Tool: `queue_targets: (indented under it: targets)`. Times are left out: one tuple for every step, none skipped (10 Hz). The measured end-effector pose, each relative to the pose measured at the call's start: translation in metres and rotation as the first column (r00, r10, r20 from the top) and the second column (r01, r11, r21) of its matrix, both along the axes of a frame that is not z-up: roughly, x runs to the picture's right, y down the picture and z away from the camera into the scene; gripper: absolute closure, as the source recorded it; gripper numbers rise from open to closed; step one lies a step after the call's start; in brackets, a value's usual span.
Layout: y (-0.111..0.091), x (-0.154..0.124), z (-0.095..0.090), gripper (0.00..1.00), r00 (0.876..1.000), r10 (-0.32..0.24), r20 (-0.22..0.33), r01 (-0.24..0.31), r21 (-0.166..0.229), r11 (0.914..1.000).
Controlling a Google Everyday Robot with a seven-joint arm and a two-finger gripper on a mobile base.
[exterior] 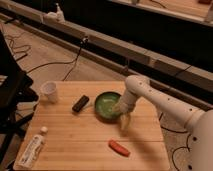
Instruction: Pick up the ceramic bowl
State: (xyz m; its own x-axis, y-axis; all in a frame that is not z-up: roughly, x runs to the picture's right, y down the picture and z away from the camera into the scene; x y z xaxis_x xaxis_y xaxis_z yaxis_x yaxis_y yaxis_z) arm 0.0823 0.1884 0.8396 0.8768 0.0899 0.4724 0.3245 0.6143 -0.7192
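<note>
Ceramic bowl (106, 106): round, glossy green, mid wooden table (75, 145)
Gripper (124, 124): at the bowl's right rim
Grip state: open, holding nothing yet

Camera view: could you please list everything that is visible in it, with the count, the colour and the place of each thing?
table: one, light wood, centre of the picture
bowl: one, green, on the table, right of its middle
cup: one, white, back left corner of the table
block: one, black, between cup and bowl
stick: one, red-orange, near front edge, in front of the bowl
tube: one, white, front left corner of the table
cables: several, dark, on the floor behind the table
arm: one, white, reaching in from the picture's right
gripper: one, pale, at the bowl's right rim
</note>
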Motion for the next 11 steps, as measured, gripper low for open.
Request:
queue_targets:
  targets:
    - [0.003, -0.002, 0.007, 0.51, 1.000, 0.013, 0.011, -0.012, -0.015, 0.9998]
    - [0.002, -0.003, 0.011, 0.59, 1.000, 0.022, 0.019, -0.022, -0.020, 0.9996]
    - [0.001, -0.003, 0.015, 0.70, 0.999, 0.028, 0.025, -0.027, -0.024, 0.9993]
    - [0.000, -0.002, 0.019, 0.81, 0.999, 0.034, 0.025, -0.033, -0.024, 0.9991]
    - [-0.003, 0.001, 0.021, 0.90, 0.999, 0.040, 0.026, -0.039, -0.020, 0.9990]
    - [-0.006, 0.004, 0.021, 0.97, 0.998, 0.048, 0.029, -0.048, -0.013, 0.9988]
    - [-0.009, 0.005, 0.021, 0.99, 0.998, 0.052, 0.031, -0.052, -0.007, 0.9986]
    - [-0.043, 0.015, 0.009, 1.00, 0.994, 0.104, 0.044, -0.106, 0.043, 0.9934]
    - [-0.071, 0.025, -0.006, 1.00, 0.990, 0.128, 0.052, -0.132, 0.091, 0.9871]
    - [-0.089, 0.038, -0.019, 1.00, 0.990, 0.133, 0.050, -0.139, 0.132, 0.9815]
    - [-0.101, 0.045, -0.027, 1.00, 0.989, 0.139, 0.052, -0.145, 0.163, 0.9759]
